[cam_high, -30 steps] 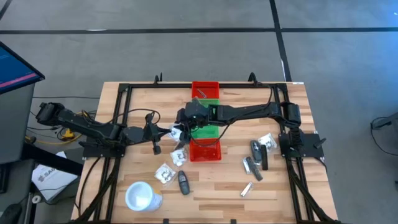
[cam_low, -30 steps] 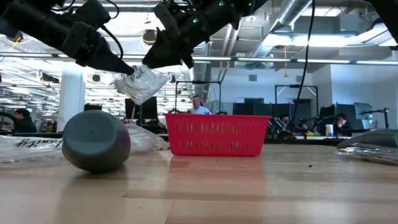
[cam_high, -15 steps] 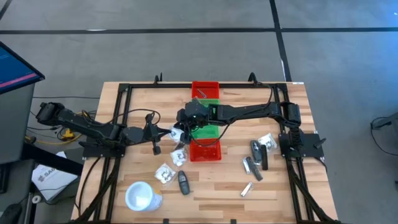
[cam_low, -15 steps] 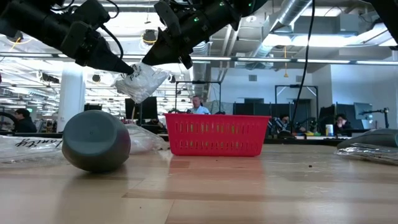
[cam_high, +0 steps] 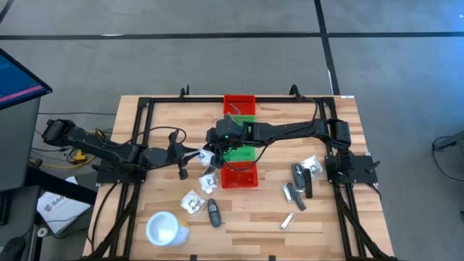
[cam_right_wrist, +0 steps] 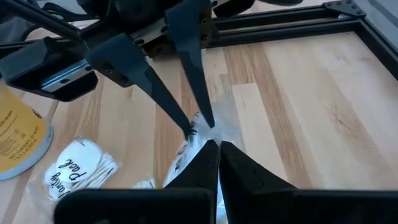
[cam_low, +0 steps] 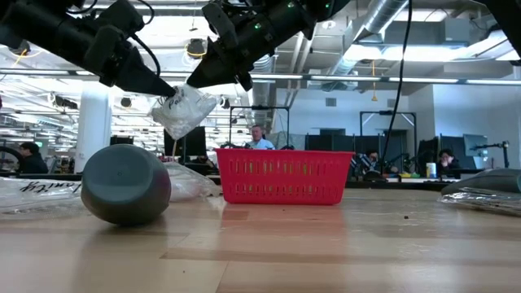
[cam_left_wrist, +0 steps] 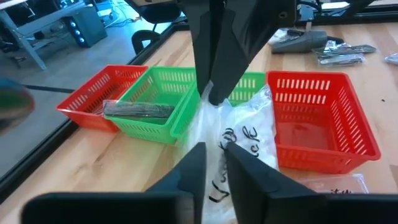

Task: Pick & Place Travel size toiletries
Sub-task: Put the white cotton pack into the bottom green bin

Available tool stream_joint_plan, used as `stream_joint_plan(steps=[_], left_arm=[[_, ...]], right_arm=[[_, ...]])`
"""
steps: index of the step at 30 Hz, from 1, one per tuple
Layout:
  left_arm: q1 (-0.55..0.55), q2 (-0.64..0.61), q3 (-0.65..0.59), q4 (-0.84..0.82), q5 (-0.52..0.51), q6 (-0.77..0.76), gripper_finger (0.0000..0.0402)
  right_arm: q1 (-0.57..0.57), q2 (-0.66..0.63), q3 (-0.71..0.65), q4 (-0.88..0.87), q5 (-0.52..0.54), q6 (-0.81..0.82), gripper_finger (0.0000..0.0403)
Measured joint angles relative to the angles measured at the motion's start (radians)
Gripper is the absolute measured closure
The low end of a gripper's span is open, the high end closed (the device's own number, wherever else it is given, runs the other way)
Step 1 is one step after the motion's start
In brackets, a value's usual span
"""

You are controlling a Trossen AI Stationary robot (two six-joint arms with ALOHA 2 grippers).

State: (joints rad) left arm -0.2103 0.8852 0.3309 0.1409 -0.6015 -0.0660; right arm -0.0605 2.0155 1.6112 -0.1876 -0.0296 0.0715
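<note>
Above the table (cam_high: 167, 119), high view: the left end effector (cam_high: 197, 154) and the right end effector (cam_high: 214, 154) meet at the centre, the right closed on one clear crinkly packet (cam_high: 206, 155), the left letting go of it, just at 9 o'clock of the near red bin (cam_high: 240, 178). A green bin (cam_high: 245, 129) sits at 12 o'clock of that bin, with a second red bin (cam_high: 239, 103) beyond it. Other packets (cam_high: 198, 194), a black oblong piece (cam_high: 214, 212) and a white cup (cam_high: 164, 229) lie toward 6 to 7 o'clock; more toiletries (cam_high: 301, 183) lie at 4 o'clock.

Low view: the packet (cam_low: 186, 108) hangs in the air, clear of the table, held by the right end effector as the left lets go — the left end effector (cam_low: 167, 89) at its 10 o'clock, the right end effector (cam_low: 195, 82) at its 12 o'clock. The red bin (cam_low: 282, 175) stands at 4 o'clock of it.

Left wrist view: the left fingers (cam_left_wrist: 194, 169) are opening around the film of the packet (cam_left_wrist: 239, 146); the right fingers (cam_left_wrist: 214, 74) clamp its far edge.

Right wrist view: the right fingers (cam_right_wrist: 205, 163) grip the packet (cam_right_wrist: 196, 140) beside the left fingers (cam_right_wrist: 166, 99).

Procedure, as judged: this appears to be a handover. One end effector should release only once the other's grip is secure — then carry the packet level over a bin before opening. Thin film may slip or tear if both pull apart.
</note>
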Motion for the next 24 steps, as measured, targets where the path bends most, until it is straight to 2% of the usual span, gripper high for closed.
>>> stream_joint_plan(steps=[6, 13, 21, 24], left_arm=[[-0.008, -0.007, 0.0, -0.001, 0.006, -0.012, 0.0291], [-0.016, -0.029, 0.0, -0.005, 0.006, -0.021, 0.0254], [-0.02, -0.028, 0.0, -0.01, 0.006, -0.049, 0.0246], [-0.02, -0.028, 0.0, -0.01, 0.007, -0.076, 0.0247]], right_arm=[[-0.004, -0.001, 0.0, -0.031, 0.0, -0.002, 0.0403], [-0.007, -0.022, 0.0, -0.085, 0.005, -0.023, 0.0403], [0.023, -0.146, -0.032, -0.19, 0.132, -0.008, 0.0403], [0.041, -0.183, -0.077, -0.228, 0.229, 0.016, 0.0403]])
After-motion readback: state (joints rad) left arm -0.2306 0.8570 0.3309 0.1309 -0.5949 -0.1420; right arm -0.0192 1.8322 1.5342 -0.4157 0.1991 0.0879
